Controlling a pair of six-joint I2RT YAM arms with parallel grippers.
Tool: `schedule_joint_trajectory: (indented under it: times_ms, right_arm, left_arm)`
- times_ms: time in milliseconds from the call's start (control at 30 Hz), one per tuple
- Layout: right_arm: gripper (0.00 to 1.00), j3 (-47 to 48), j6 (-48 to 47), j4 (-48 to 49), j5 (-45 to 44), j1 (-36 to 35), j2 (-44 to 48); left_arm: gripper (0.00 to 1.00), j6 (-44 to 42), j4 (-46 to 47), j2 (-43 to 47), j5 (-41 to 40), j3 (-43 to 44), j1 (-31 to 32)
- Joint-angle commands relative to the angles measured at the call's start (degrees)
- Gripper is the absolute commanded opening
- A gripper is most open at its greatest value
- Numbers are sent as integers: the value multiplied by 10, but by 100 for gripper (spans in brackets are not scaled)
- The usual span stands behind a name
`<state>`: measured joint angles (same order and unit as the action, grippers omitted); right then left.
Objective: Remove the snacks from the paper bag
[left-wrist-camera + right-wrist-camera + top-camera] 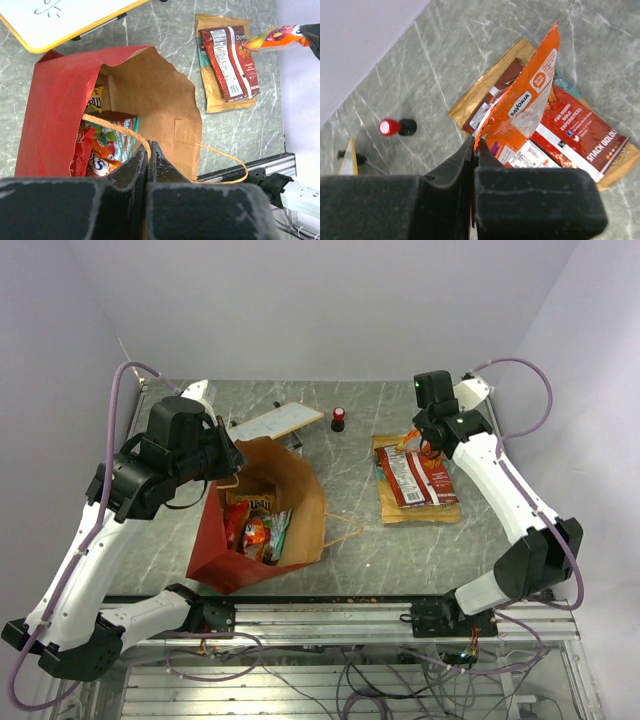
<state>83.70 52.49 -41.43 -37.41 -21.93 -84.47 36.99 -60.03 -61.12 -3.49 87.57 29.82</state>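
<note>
At the left, the left gripper [228,455] has its jaws pressed together at the lip of the paper bag [300,502], where a tan handle [117,129] crosses. The wrist view does not show whether it pinches paper or cord. The bag lies slumped on the table [360,550] with its mouth gaping, and several snacks [255,530] sit inside it. If that pinch slips, the lip would likely fold over and hide them. The handle looped across the opening could also snag a finger reaching in.

Beyond the bag, a white board [275,422] and a small red-capped cylinder [339,419] stand apart from it.

Further right, a few packets taken out [415,480] lie stacked on the table. The right gripper [473,150] hangs above them, closed tight on one edge of an orange packet [530,95]. That packet is thin and glossy and held only at its rim. It could slide free early, or flutter on release and land off the stack, perhaps toward the cylinder. Lowering too far could also shove the stacked packets askew.
</note>
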Motion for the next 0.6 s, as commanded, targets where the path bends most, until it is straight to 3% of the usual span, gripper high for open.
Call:
schedule_joint_trajectory:
  times_ms: [0, 267, 567]
  right_arm:
    - [0, -12, 87, 60, 25, 34, -30]
    - [0, -51, 113, 132, -14, 64, -76]
    - [0, -187, 150, 192, 7, 62, -42]
  left_arm:
    - [7, 12, -5, 4, 5, 2, -3]
    - [7, -2, -8, -18, 17, 18, -3]
    - [7, -18, 3, -38, 19, 26, -3]
